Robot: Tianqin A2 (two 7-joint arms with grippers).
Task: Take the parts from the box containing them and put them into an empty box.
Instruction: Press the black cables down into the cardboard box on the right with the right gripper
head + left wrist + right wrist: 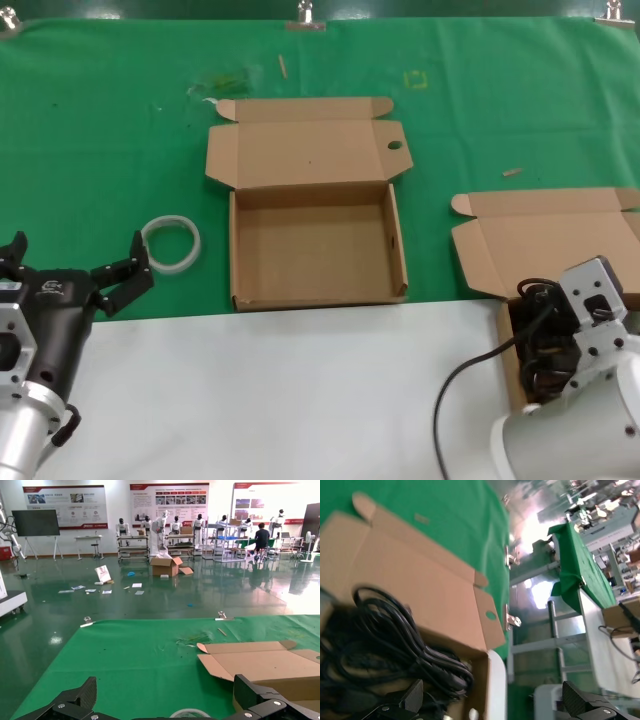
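2 brown cardboard boxes lie open on the table. The empty box [315, 250] sits at the centre, its lid folded back toward the far side, with a small round hole [394, 145] in the lid's right flap. The box containing the parts [530, 245] lies at the right, near the right arm, with its lid also laid back toward the far side; in the right wrist view its end flap shows a round hole [490, 615] too. The black cables [390, 645] lie coiled inside that box in a loose tangle, and part of them shows in the head view just under the right arm [540, 335]. The right gripper [495, 700] hangs directly above the cable box with its fingers spread wide apart, and it holds nothing. The left gripper [75, 265] waits at the near left, over the edge where the green cloth meets the white table [280, 390], its fingers spread wide and empty. A whitish tape ring [172, 243] lies on the cloth just beside the left gripper, between it and the empty box.
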